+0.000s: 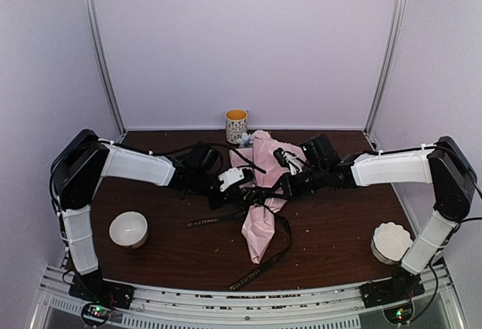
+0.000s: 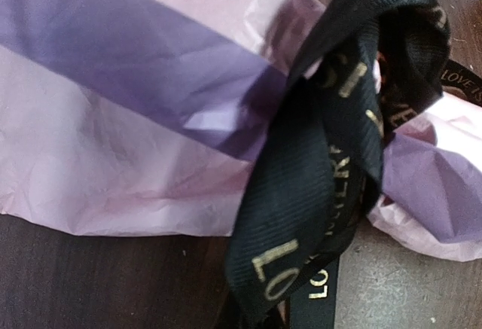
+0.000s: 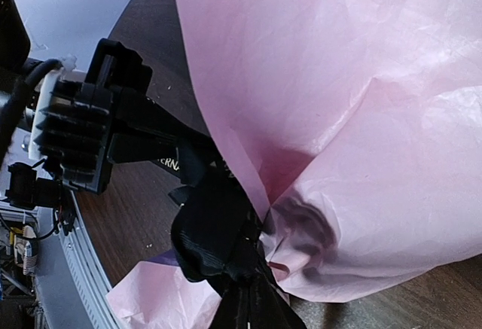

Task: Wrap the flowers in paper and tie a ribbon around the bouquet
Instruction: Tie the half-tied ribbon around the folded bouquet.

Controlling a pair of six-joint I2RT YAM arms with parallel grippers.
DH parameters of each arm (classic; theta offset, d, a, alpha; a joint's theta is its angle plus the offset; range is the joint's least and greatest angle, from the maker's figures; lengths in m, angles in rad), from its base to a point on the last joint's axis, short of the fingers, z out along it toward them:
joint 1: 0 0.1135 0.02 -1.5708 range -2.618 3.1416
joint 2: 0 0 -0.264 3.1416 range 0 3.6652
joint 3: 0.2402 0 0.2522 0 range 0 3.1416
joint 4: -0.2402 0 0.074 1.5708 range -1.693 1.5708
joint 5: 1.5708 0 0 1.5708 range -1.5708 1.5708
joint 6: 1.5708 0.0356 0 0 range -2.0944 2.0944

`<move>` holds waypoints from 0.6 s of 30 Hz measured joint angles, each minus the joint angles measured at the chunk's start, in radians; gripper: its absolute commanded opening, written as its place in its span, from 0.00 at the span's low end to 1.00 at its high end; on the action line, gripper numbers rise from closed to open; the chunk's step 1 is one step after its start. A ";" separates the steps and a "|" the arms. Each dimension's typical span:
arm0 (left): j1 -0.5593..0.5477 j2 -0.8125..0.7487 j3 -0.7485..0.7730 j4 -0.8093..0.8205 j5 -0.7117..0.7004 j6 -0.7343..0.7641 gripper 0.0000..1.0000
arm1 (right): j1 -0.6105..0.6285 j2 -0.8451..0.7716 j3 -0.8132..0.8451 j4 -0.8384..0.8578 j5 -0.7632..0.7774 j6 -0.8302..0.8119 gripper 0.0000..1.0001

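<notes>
Top: bouquet (image 1: 260, 220) is laid on the table (image 1: 339, 231), tip pointed at the near edge, ribbon (image 1: 263, 265) wrapped round its waist. Left claw (image 1: 252, 186) and right claw (image 1: 282, 187) are closed there.

Left wrist: ribbon (image 2: 316, 193) is bunched over paper (image 2: 113, 156).

Right wrist: ribbon (image 3: 218, 231) is pinched by the left claw (image 3: 177, 159).
</notes>
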 measured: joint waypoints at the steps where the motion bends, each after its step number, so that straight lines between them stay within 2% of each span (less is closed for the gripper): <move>1: 0.003 0.000 0.000 -0.002 0.000 -0.001 0.00 | 0.000 0.000 0.000 -0.005 0.006 -0.002 0.03; 18: 0.016 -0.006 -0.007 -0.062 -0.074 0.000 0.00 | -0.001 -0.035 0.005 -0.075 0.098 -0.014 0.00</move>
